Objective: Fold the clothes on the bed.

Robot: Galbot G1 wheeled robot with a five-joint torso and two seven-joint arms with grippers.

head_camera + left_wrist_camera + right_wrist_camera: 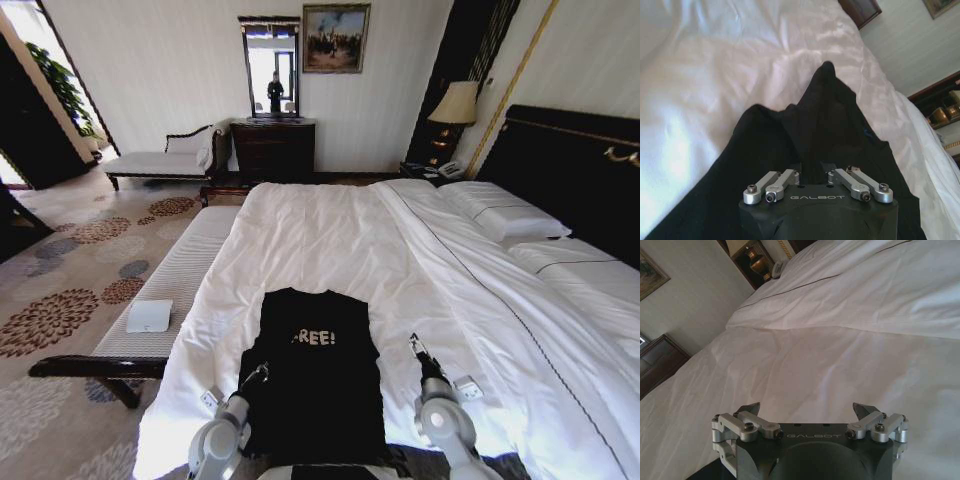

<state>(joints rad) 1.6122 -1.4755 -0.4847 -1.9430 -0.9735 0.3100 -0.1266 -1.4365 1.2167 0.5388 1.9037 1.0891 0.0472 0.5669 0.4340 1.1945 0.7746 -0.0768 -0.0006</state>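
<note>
The clothes, one black T-shirt (315, 390) with pale "REE!" lettering showing, lie on the bed (330, 230) near its front edge. My left gripper (258, 376) is at the shirt's left edge. In the left wrist view this gripper (813, 172) has its fingers slightly apart, opening at the black fabric (810, 130), which rises to a peak over the white duvet (715, 75). My right gripper (414, 345) hangs to the right of the shirt. In the right wrist view it (807, 410) stands open above bare duvet (840, 355), with nothing between its fingers.
A grey-striped bench (175, 280) runs along the bed's left side, with a white flat object (149, 316) on it. White pillows (500, 215) lie against the dark headboard (570, 160) at the right. A dresser (272, 150) and lamp (455, 105) stand at the far wall.
</note>
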